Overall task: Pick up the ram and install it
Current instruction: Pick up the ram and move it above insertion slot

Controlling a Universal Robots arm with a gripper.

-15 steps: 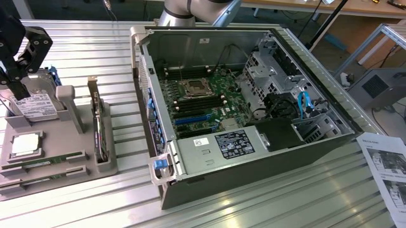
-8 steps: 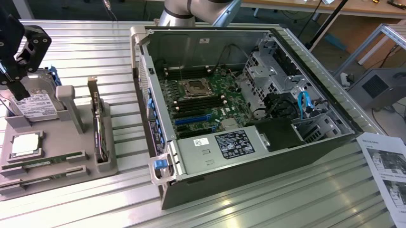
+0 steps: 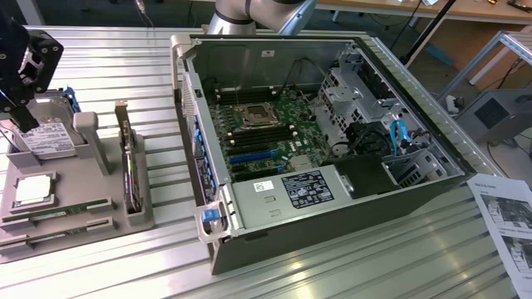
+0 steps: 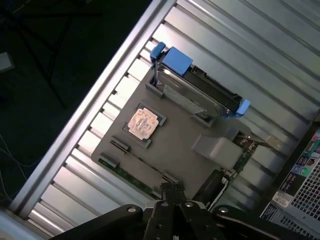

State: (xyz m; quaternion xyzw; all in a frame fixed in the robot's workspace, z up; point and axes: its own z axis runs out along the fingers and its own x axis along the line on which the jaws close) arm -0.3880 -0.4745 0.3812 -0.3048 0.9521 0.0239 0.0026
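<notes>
Ram (image 3: 66,207) lies untouched in the gray holder (image 3: 75,187), tool (image 4: 172,190) pressed together and empty above the holder; installation not begun.

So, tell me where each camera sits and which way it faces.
Exterior view: off the arm, up high, looking down on the open computer case, grey tray and table; the arm and gripper show.
Wrist view: on the wrist, looking down on the tray; the shut gripper shows.
Shared: tray, hard drive, processor, ram, gripper.
</notes>
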